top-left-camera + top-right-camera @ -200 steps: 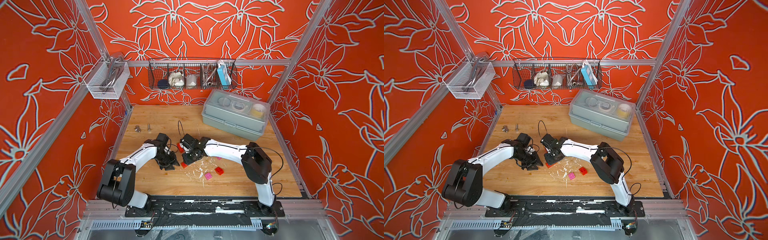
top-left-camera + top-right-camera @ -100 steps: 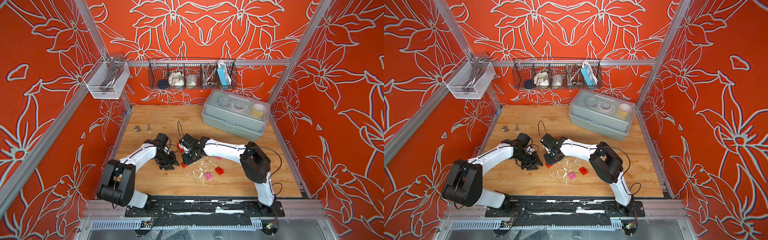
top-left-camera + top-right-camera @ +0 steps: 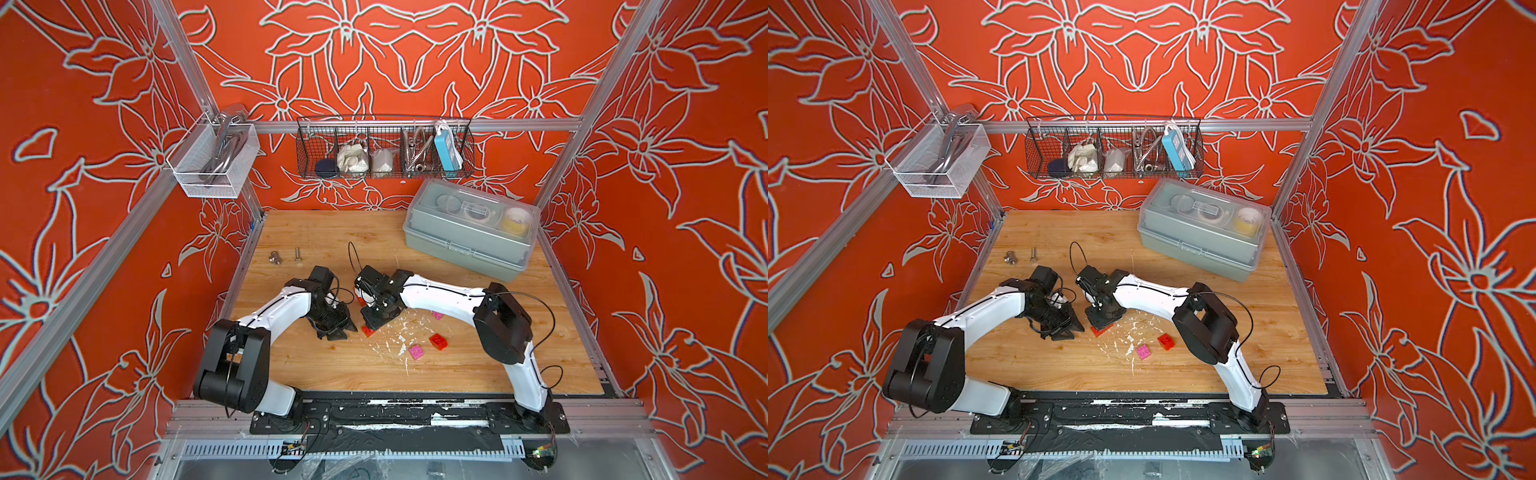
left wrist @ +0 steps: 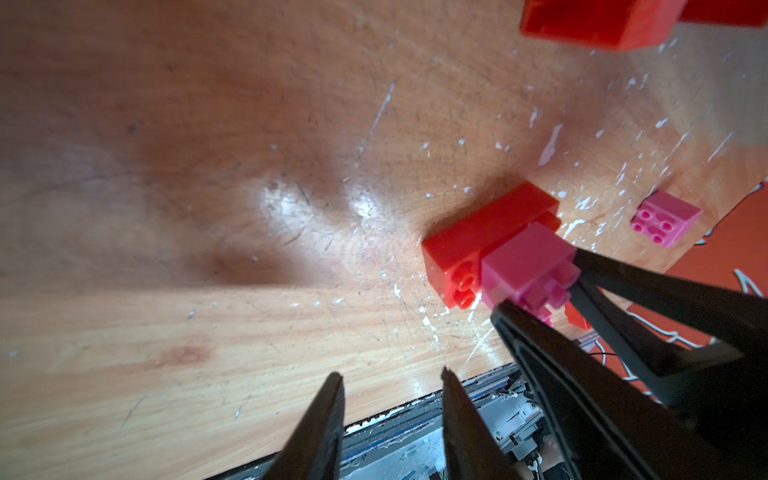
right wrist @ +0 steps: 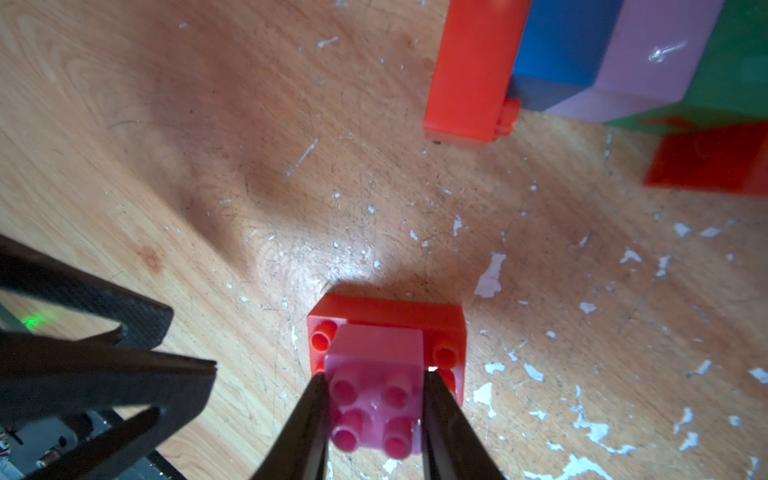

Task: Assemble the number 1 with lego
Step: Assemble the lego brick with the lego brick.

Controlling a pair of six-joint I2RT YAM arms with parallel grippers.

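While the right gripper point(image 5: 374, 376) pinches the pink brick point(image 5: 374, 353) that sits on the red brick point(image 5: 386, 312), just below centre in a top view of the counter point(image 3: 332, 374), nothing braces that base. The left gripper point(image 4: 390, 374) hangs spread and empty beside it. An off-square press could skid or tip the base, or the pink brick may lift away on release if its studs have not seated.

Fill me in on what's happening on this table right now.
The right gripper is shut on a pink brick, holding it on top of a red brick that sits on the wooden table. The left gripper hovers beside them, open and empty. A joined run of bricks lies nearby. A loose pink brick and a loose red brick lie further off.
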